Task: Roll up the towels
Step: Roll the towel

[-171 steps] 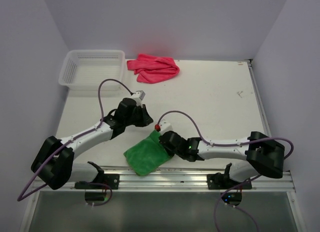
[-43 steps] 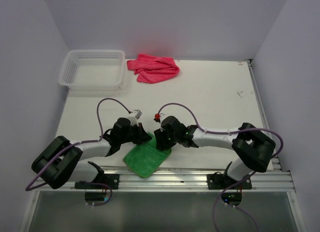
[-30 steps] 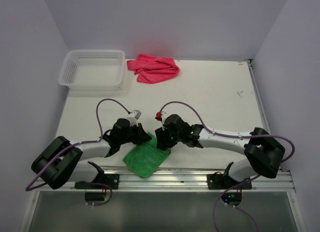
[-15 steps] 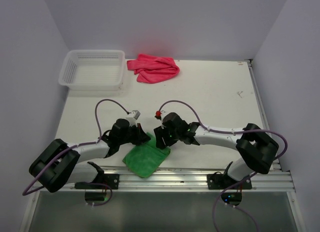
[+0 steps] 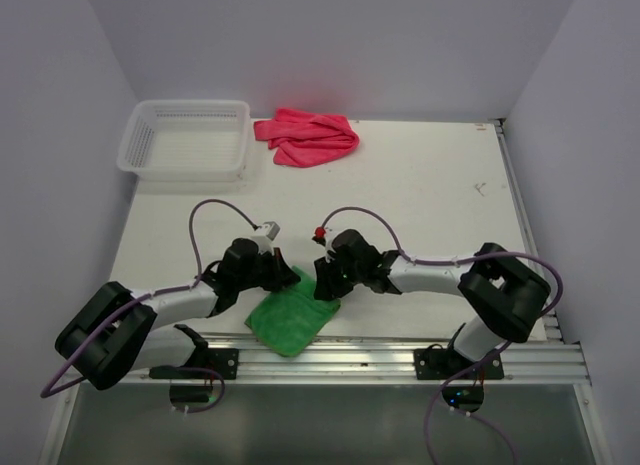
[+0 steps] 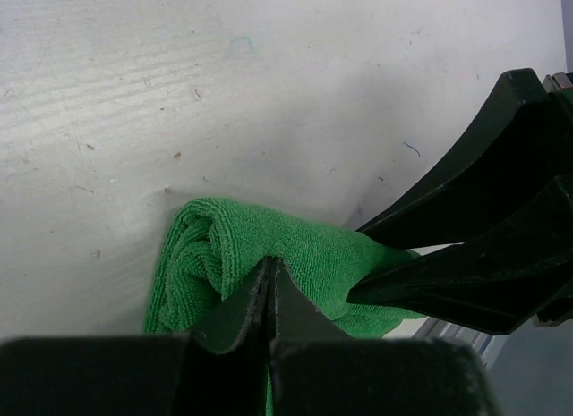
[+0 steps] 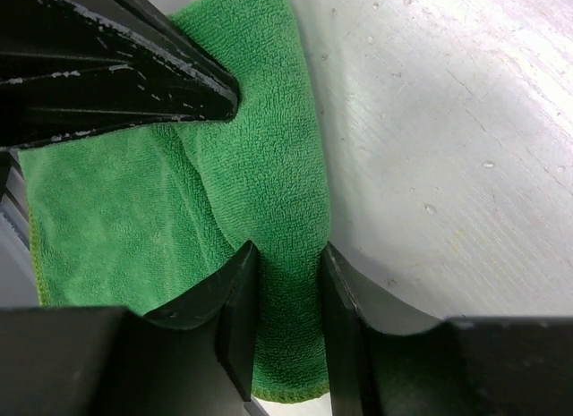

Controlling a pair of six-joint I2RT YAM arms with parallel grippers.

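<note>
A green towel (image 5: pixel 288 317) lies near the table's front edge, its far edge turned over into a thick roll. My left gripper (image 5: pixel 291 279) is shut with its tips pressing on that rolled edge (image 6: pixel 224 246) at its left part. My right gripper (image 5: pixel 324 290) grips the same roll at its right end. In the right wrist view the roll (image 7: pixel 269 165) fills the gap between the right gripper's (image 7: pixel 285 273) fingers. The left gripper's fingers (image 7: pixel 116 67) show there at the upper left. A crumpled pink towel (image 5: pixel 308 137) lies at the back of the table.
A white plastic basket (image 5: pixel 185 137) stands at the back left, beside the pink towel. The metal rail (image 5: pixel 330 353) runs along the front edge just below the green towel. The two grippers' tips are close together over the towel.
Since the earliest frame my left gripper came down onto the green towel and my right gripper moved up to its far edge. The towel is now rolled shorter. In the last second little moved.
</note>
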